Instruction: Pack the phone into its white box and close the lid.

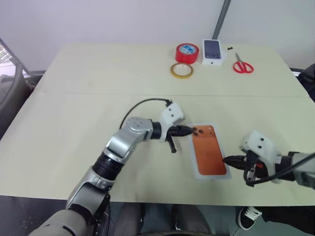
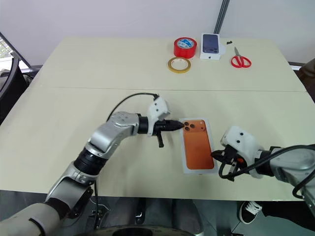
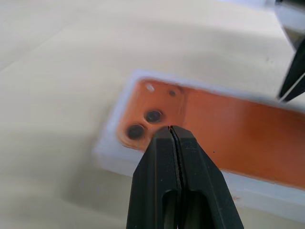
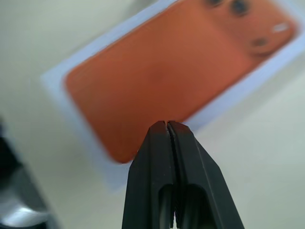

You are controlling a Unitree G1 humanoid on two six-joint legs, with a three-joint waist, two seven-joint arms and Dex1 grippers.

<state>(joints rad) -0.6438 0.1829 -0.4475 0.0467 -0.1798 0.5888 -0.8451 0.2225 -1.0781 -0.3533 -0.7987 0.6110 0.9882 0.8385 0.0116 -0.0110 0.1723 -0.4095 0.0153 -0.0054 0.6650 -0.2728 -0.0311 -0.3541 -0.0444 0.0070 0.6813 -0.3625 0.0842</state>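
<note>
The lid (image 1: 210,152), white with an orange phone picture on its face, lies flat on the table near the front edge. It covers the white box, and the phone is hidden. My left gripper (image 1: 189,131) is shut, its tips over the far left corner of the lid at the printed lenses (image 3: 145,123). I cannot tell whether the tips touch. My right gripper (image 1: 226,160) is shut too, with nothing in it. It sits just off the lid's near right edge and points at the lid (image 4: 157,76).
At the back of the table stand a red tape roll (image 1: 187,52), a yellow tape ring (image 1: 181,70), a small white box with a dark phone picture (image 1: 213,51) and red scissors (image 1: 242,65). The table's front edge (image 1: 162,200) runs close below the lid.
</note>
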